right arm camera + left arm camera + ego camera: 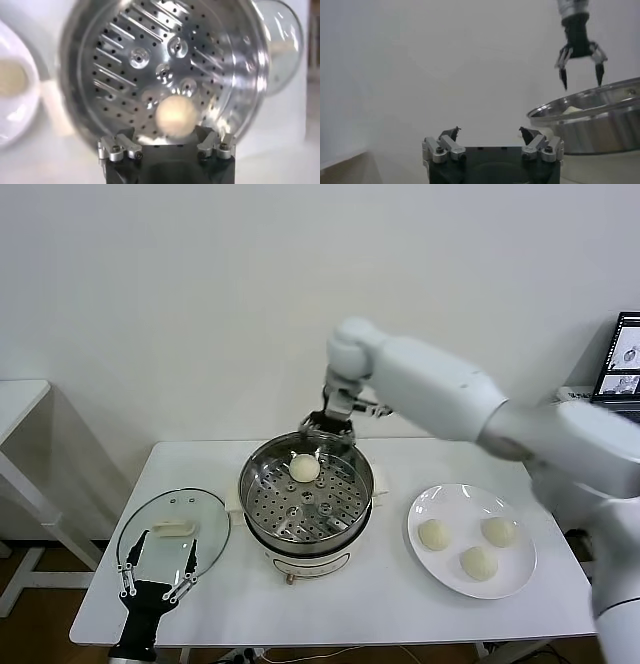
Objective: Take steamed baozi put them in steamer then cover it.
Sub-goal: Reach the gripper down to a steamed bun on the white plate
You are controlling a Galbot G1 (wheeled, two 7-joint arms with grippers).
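Baozi (304, 467) sits dome-up in steamer (262, 472) under open right gripper (329, 431).

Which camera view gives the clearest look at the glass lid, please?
The head view: the whole glass lid lies flat on the table, left of the steamer. The right wrist view catches only part of it, blurred; the left wrist view shows none.

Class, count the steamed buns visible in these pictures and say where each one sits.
4: one bun lies on the steamer tray, toward its far side; three buns rest on the white plate. None appears hidden.
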